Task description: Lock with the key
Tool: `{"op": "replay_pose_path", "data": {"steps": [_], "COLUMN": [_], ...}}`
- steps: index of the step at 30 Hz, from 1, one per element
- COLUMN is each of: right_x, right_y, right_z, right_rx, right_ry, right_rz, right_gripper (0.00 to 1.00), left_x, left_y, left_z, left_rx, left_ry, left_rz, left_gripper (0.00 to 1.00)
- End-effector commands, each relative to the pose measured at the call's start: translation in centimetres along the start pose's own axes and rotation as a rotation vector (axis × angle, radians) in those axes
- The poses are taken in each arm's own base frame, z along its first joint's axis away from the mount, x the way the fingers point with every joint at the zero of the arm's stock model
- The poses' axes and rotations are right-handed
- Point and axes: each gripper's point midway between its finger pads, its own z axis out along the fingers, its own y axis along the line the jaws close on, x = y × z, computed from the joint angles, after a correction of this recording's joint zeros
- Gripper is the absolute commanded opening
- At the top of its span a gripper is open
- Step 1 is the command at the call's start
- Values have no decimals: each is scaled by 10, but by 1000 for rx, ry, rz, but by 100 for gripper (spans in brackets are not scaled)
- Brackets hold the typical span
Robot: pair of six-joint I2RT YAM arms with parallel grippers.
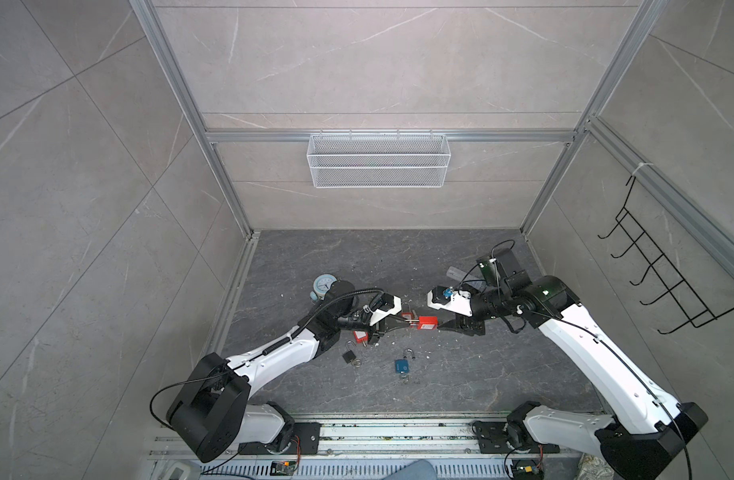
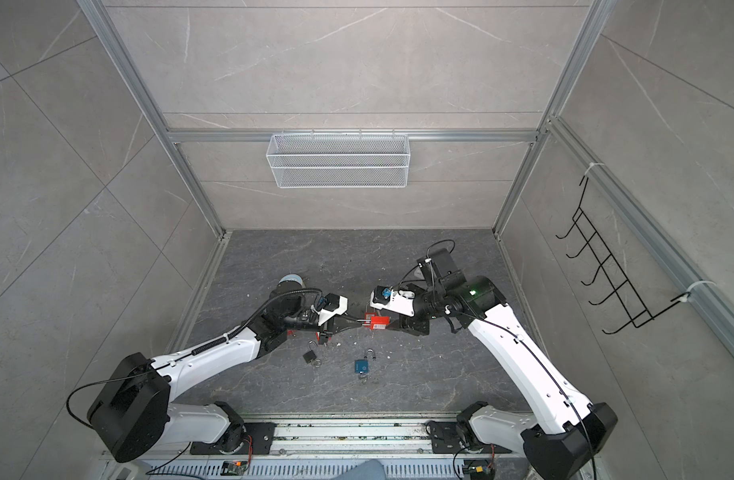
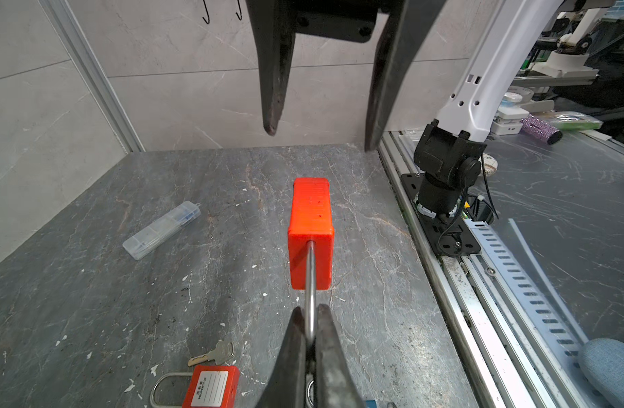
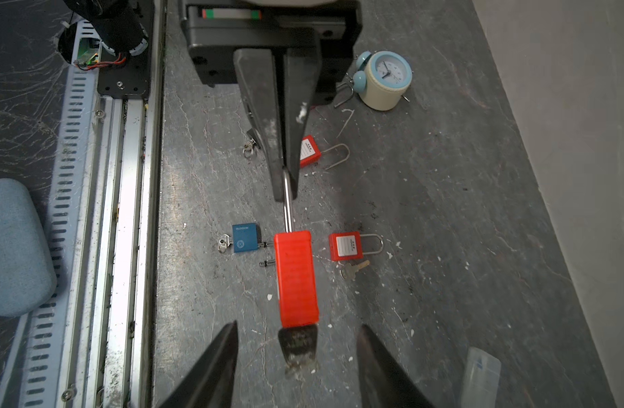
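The left gripper [image 3: 310,318] pinches the shackle [image 3: 310,279] of the red padlock [image 1: 427,322], holding it above the table [image 3: 144,311], body toward 3 o'clock in both top views. Beyond, the right gripper [image 4: 298,326] has its jaws apart either side of the key [image 4: 298,348] at the body's end. An off-centre close could swing the red padlock or dislodge the key.

You had both top views set high above the near edge, looking steeply down and toward the far wall over the whole table [image 1: 398,257]. Your left wrist camera sat close behind the left gripper [image 3: 310,339], facing right; your right wrist camera faced left. All four shared the red padlock [image 4: 296,279].
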Motion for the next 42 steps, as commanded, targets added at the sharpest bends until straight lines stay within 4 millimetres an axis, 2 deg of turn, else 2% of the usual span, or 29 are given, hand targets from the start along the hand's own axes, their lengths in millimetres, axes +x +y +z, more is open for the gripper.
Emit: {"op": "replay_pose_path", "data": {"steps": [1, 4, 8, 13, 22, 28, 32, 36, 39, 42], "right_x": [21, 33, 29, 41, 38, 45, 48, 52, 50, 52], "right_y": [16, 15, 20, 19, 25, 18, 4, -4, -1, 11], "right_z": [-5, 2, 10, 28, 44, 50, 49, 42, 35, 32], "right_rx": [-89, -121, -188, -240, -314, -234, -75, 74, 115, 61], "right_ry": [115, 175, 149, 191, 146, 140, 130, 124, 102, 111], "right_rz": [100, 133, 147, 182, 194, 137, 22, -103, -154, -145], "right_gripper": [52, 48, 46, 42, 32, 23, 24, 31, 36, 41], "left_x": [-31, -32, -33, -38, -41, -45, -44, -42, -42, -40], "left_y": [-8, -10, -11, -13, -10, -4, -2, -1, -1, -1], "left_z": [-7, -7, -7, -7, -5, -3, -1, 0, 0, 0], "left_rx": [43, 58, 67, 78, 70, 58, 58, 58, 59, 62], "left_ry": [-63, -68, -71, -87, -102, -121, -115, -106, -103, -99], "left_rz": [97, 95, 89, 92, 87, 83, 76, 71, 70, 67], "left_gripper": [0, 0, 0, 0, 0, 0, 0, 0, 0, 0]}}
